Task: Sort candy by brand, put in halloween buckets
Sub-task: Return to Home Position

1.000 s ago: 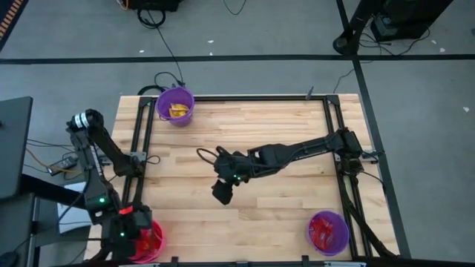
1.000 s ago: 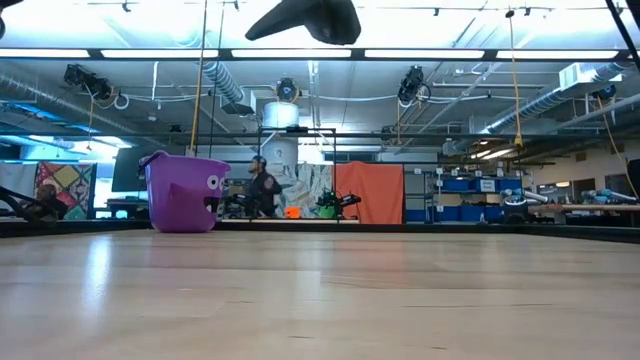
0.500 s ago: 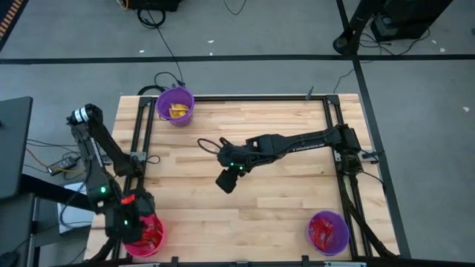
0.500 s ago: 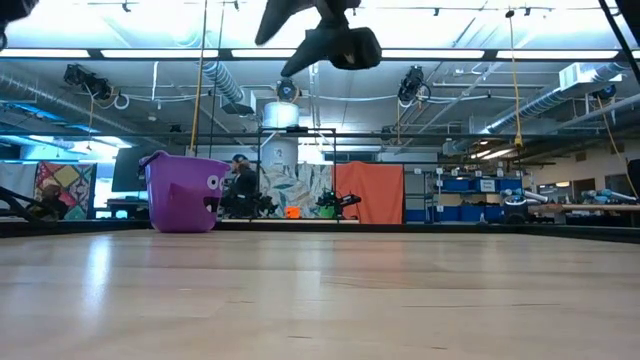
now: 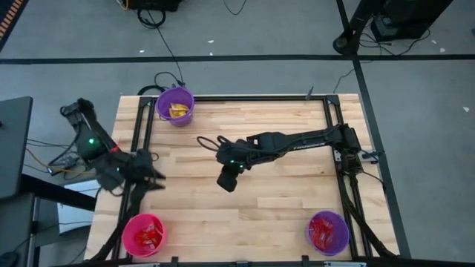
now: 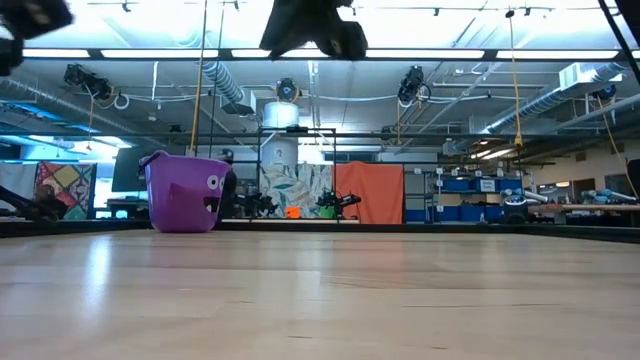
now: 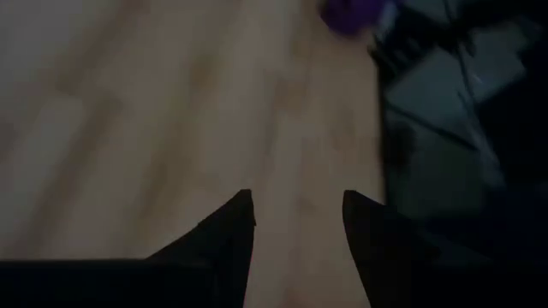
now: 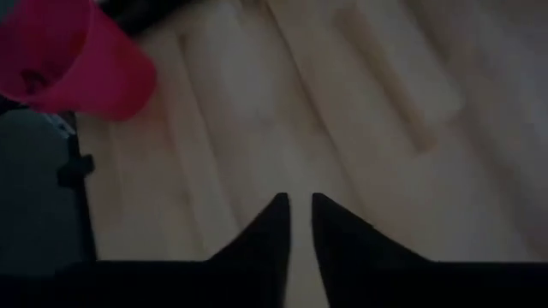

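No loose candy shows on the wooden table (image 5: 282, 204). A purple bucket (image 5: 175, 106) at the far left holds yellow candy (image 5: 178, 111). A pink bucket (image 5: 143, 233) at the near left holds red candy (image 5: 147, 237). Another purple bucket (image 5: 328, 231) at the near right holds red-looking candy (image 5: 323, 234). My left gripper (image 7: 295, 210) hangs open above the table's left edge, between the two left buckets, with nothing between its fingers. My right gripper (image 8: 298, 201) hangs over the table's middle (image 5: 228, 180), with only a narrow gap between its fingers and nothing in it.
Black frame rails (image 5: 141, 133) run along the table's left and right sides and far edge. In the low view the far-left purple bucket (image 6: 186, 192) stands on the tabletop, and my right gripper (image 6: 312, 25) hangs high above the boards. The pink bucket (image 8: 73, 56) shows in the right wrist view.
My left gripper has risen from over the pink bucket and swung toward the far edge, leaving that bucket uncovered. My right gripper has moved a little toward the far edge above the table's middle.
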